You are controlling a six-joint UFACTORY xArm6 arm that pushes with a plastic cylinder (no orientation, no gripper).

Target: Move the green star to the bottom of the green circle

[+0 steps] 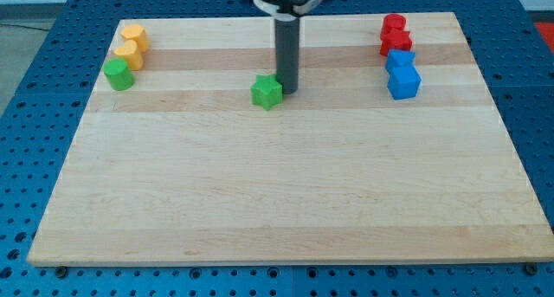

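The green star point(267, 91) lies on the wooden board point(286, 184) near the top centre. My tip point(287, 91) rests just to the view's right of the star, touching or almost touching its right side. The green circle point(119, 74) sits at the board's upper left, far to the view's left of the star and a little higher.
Two yellow blocks point(131, 44) stand stacked in a line just above the green circle. Two red blocks point(395, 34) and two blue blocks point(402, 74) sit at the upper right. A blue perforated table surrounds the board.
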